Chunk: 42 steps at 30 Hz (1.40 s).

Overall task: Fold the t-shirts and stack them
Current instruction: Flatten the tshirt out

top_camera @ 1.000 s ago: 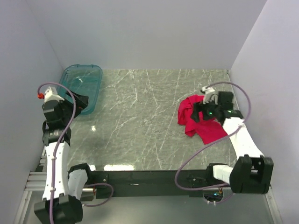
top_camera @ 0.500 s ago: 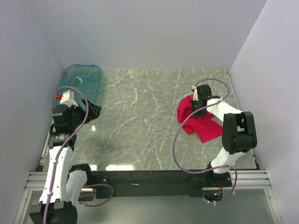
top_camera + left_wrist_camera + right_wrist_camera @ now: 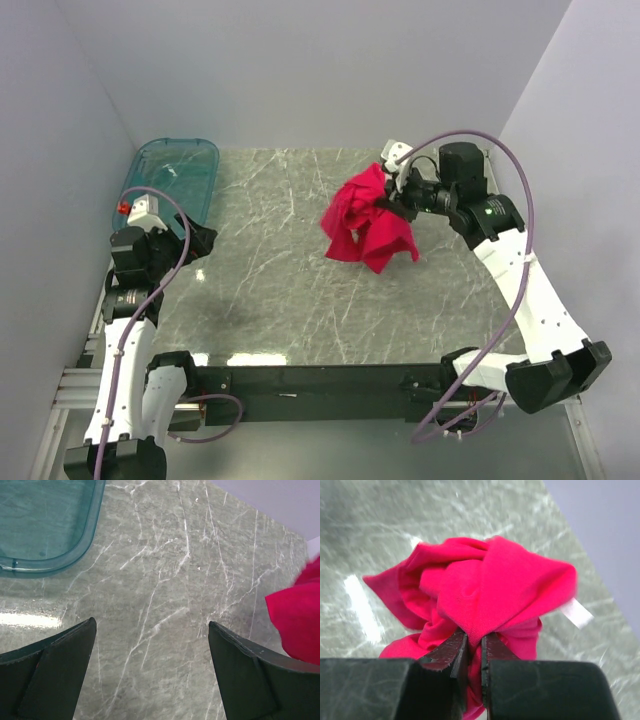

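Red cloth short-sleeved t-shirt [image 3: 360, 225] is a crumpled wad pinched by the right gripper [image 3: 472, 639], left gripper [image 3: 151, 630] wide open, so zero folding done.

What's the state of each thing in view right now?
t-shirt, bunched up, unfolded, gripped at a fold.
right hand, shut on t-shirt.
left hand, open, holding nothing.
tub, upright, far left corner.
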Tool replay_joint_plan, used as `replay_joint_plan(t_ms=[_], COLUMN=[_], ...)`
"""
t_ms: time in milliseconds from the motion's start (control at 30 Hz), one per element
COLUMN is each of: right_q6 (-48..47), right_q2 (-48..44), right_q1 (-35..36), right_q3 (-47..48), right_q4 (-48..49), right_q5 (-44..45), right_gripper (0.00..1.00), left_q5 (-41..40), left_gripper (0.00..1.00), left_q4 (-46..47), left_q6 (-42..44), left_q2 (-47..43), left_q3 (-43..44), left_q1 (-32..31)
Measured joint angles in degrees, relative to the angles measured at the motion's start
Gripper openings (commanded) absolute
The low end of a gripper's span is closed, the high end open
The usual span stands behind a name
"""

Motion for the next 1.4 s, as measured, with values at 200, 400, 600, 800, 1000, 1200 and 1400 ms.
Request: replay_joint_plan(t_ms=[200, 400, 600, 800, 1000, 1200, 1400], right_q6=[1.49, 2.84, 2.21, 4.50, 14.14, 19.63, 23.41], right_q2=[5.77, 13.46, 17.16, 15.47, -2.89, -10.54, -6.05], right_q1=[5.90, 10.45, 10.58, 6.16, -9.46, -20.52, -20.50], right_q3=[8.35, 8.92, 2.89, 2.91, -12.35, -27.58, -33.94], right_q4=[-0.52, 0.02, 0.02, 0.44, 15.19, 19.43, 19.91], right_q5=[1.40, 6.34, 10.38, 11.43, 8.66, -6.14, -13.44], right_gripper=[0.00, 0.00, 0.92, 0.93, 1.00, 0.97, 0.85], left_q5=[-0.48, -0.94, -0.90, -0.07, 7.61, 11.74, 1.70], left_gripper=[1.00, 0.99, 0.99, 0.99, 0.99, 0.91, 0.81], left_q4=[0.02, 0.00, 0.00, 0.11, 4.94, 9.70, 10.67], left_q6=[0.02, 0.02, 0.04, 0.07, 0.04, -0.20, -2.75], left_q2=[-0.92, -1.33, -1.64, -2.62, -4.90, 0.96, 19.52], left_q3=[0.00, -0.07, -0.15, -0.42, -2.69, -3.37, 0.28], left_q1=[-0.28, -0.48, -0.70, -0.70, -2.32, -11.21, -31.52])
